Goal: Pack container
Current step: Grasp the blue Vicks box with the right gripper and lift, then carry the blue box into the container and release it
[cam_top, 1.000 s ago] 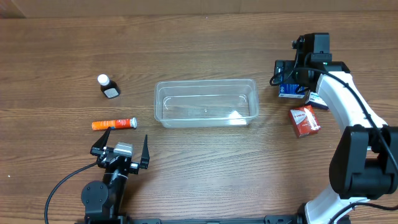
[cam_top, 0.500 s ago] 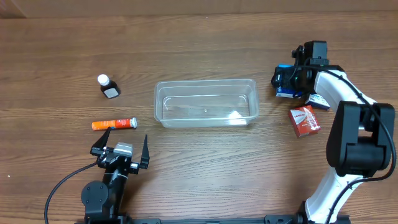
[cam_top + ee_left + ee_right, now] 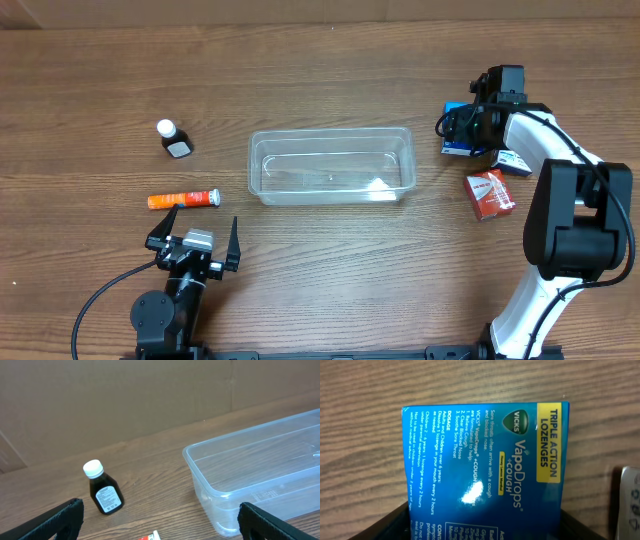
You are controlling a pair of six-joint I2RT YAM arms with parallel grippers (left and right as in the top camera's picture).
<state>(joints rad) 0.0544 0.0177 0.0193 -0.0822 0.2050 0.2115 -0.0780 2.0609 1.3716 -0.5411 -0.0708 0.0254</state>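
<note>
Container (image 3: 331, 165): clear tub, upright at mid-table, open side up.
Left gripper (image 3: 200, 228): released, its 2 fingers spread wide, well above the table near the front edge, close to the orange tube (image 3: 183, 200).
Right gripper (image 3: 463, 130): down over the blue VapoDrops box (image 3: 485, 475), 1 finger on each side (whether they clench it, I cannot tell).
Blue box: flat on the table, right of the container, apart from it.
Left of container: dark bottle (image 3: 104, 491), white cap.
Right: red box (image 3: 490, 193).
</note>
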